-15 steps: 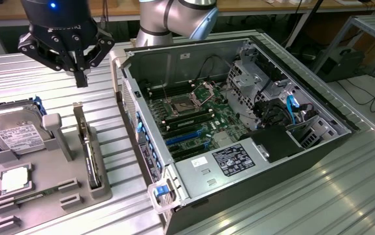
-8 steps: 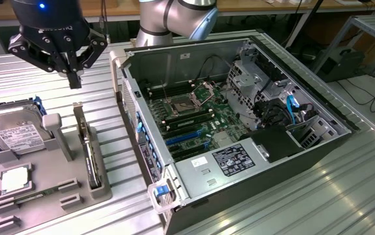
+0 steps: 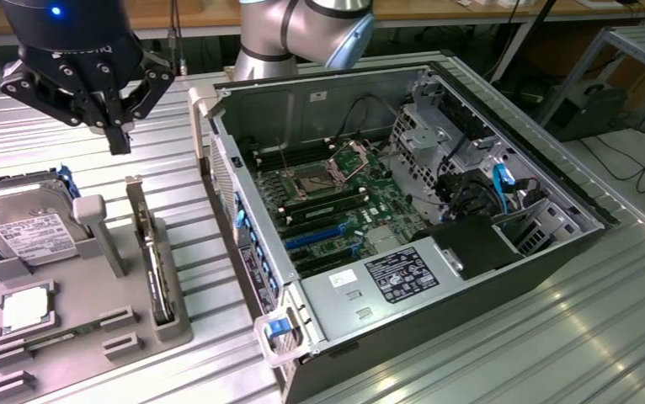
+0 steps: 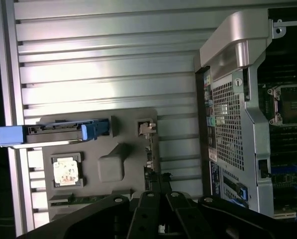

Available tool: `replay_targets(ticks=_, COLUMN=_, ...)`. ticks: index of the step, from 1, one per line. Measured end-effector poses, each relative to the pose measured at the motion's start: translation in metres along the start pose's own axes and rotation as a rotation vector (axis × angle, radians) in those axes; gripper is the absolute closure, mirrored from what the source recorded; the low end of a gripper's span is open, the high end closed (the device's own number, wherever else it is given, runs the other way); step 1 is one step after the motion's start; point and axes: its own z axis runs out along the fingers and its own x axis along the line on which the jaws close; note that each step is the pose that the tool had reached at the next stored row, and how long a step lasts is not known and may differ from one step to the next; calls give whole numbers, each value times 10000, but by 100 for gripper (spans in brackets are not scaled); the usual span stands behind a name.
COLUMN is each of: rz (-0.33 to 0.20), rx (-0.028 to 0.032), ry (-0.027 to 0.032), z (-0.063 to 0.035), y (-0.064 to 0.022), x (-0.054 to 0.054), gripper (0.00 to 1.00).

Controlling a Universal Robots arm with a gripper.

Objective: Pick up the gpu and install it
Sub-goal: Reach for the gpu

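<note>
Gripper (image 3: pixel 119 143) (jaws closed) hangs clear above the gpu (image 3: pixel 158 282) edge.

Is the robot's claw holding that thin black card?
No: the gpu stands edge-on in the gray tray, apart from the shut gripper.

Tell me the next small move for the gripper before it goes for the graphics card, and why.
Probably open the gripper. It looks shut and hangs clear above the graphics card, which stands on edge in the gray holder, untouched. Shut, it likely could not straddle the thin card on the way down.
</note>
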Motion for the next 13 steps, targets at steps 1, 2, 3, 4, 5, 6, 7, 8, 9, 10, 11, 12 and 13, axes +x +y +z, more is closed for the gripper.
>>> replay_targets(ticks=1, rz=0, rx=0, ry=0, z=0, y=-1, x=11, gripper=89)
replay_targets(ticks=2, rz=0, rx=-1, ry=0, z=0, y=-2, x=21, gripper=89)
replay_targets(ticks=3, rz=0, rx=0, ry=0, z=-1, y=-4, x=31, gripper=89)
replay_targets(ticks=4, rz=0, rx=-1, ry=-1, z=-1, y=-5, x=40, gripper=89)
replay_targets(ticks=5, rz=0, rx=-1, ry=-1, z=-1, y=-6, x=50, gripper=89)
replay_targets(ticks=6, rz=0, rx=0, ry=-1, z=-1, y=-7, x=59, gripper=89)
replay_targets(ticks=7, rz=0, rx=0, ry=-1, z=-2, y=-8, x=68, gripper=89)
replay_targets(ticks=8, rz=0, rx=-1, ry=-1, z=-2, y=-9, x=77, gripper=89)
replay_targets(ticks=9, rz=0, rx=-1, ry=-1, z=-2, y=-10, x=85, gripper=89)
replay_targets(ticks=10, rz=0, rx=0, ry=0, z=-3, y=-11, x=94, gripper=89)
replay_targets(ticks=11, rz=0, rx=0, ry=0, z=-3, y=-11, x=102, gripper=89)
replay_targets(ticks=12, rz=0, rx=-1, ry=0, z=-3, y=-12, x=106, gripper=89)
replay_targets(ticks=13, rz=-1, rx=-1, ry=0, z=-3, y=-12, x=106, gripper=89)
